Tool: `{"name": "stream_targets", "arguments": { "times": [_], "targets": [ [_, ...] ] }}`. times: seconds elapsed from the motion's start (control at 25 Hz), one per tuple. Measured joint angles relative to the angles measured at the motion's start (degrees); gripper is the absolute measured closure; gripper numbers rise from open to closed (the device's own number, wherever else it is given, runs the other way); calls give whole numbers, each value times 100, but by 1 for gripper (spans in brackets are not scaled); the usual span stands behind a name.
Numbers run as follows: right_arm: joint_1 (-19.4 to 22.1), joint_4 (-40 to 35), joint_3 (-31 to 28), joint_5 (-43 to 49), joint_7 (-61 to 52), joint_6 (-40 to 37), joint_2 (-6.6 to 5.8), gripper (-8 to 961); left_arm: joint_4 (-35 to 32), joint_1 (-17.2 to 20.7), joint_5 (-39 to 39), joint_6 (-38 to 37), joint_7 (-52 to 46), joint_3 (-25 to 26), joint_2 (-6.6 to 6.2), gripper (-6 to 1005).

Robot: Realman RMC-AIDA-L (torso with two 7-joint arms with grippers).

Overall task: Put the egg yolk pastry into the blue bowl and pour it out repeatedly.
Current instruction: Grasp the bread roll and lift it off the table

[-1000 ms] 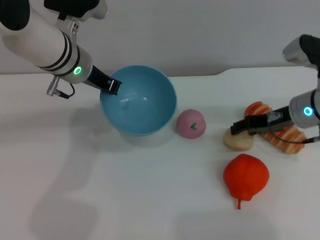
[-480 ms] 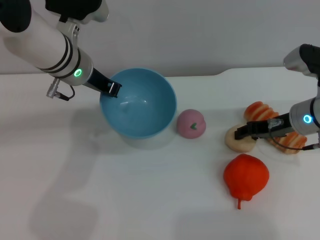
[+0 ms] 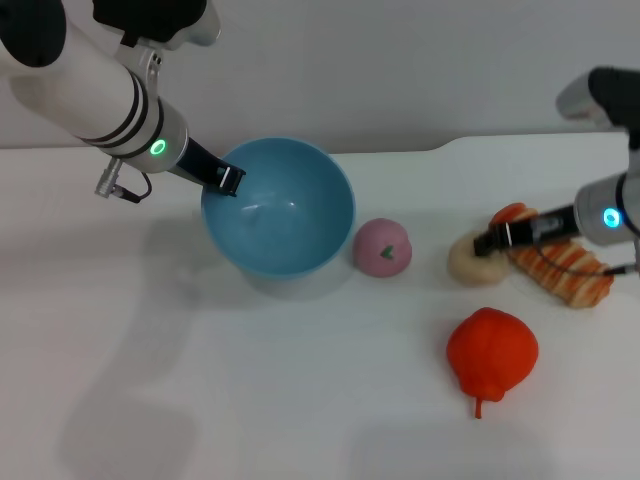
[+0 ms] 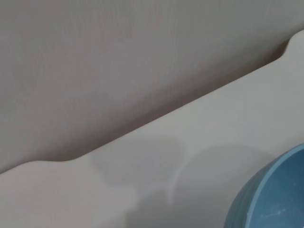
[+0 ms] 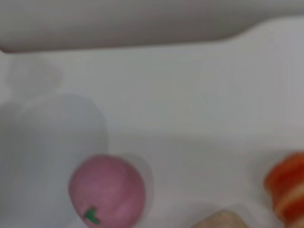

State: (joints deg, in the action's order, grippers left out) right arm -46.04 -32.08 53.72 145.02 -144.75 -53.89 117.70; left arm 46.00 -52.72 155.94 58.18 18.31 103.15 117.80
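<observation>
One container was seen on the table (image 3: 200,380): the blue bowl (image 3: 285,215), tilted so that its opening faced up and toward the near side, with nothing inside it. Its far-left rim was pinched by the left gripper (image 3: 228,178), whose fingers were closed on the rim. In the left wrist view only a curved part of the bowl (image 4: 270,194) showed, with the white surface and a grey wall (image 4: 118,61) behind it.

The egg yolk pastry (image 3: 470,260) lay outside the bowl, well to its right, on the table. The tip of the right gripper (image 3: 490,240) was at the pastry's top, touching it or just above it; whether the fingers were spread or closed on it could not be told. A small edge of the pastry (image 5: 223,222) also appeared in the right wrist view.

Between bowl and pastry, a pink ball (image 3: 382,247) with a green mark was placed just right of the bowl; it was seen in the right wrist view too (image 5: 107,190). A long ridged orange bread (image 3: 555,265) lay to the right of the pastry, partly under the right arm. A red-orange fruit-shaped item (image 3: 490,350) with a small stem rested nearer, below the pastry.

The surface was plain white and matte, with soft shadows, and its far edge was stepped against the pale grey wall.
</observation>
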Motion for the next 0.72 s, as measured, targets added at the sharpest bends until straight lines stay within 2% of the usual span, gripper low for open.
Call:
{"name": "stream_targets", "arguments": {
  "times": [0.24,0.36,0.72],
  "targets": [
    [-2,-852,87,-37,13,-390,46,815,2,-26,-16,-11,1,3,6,1001],
    [-27,-1105,249,-207,25,-475,54,838,0,-27,-25,-26,0,4,6,1000],
    [-105,-1942,493,-2116,1079,-995,52,889,-11,-52,-40,39,-2,-43,14,1001]
  ]
}}
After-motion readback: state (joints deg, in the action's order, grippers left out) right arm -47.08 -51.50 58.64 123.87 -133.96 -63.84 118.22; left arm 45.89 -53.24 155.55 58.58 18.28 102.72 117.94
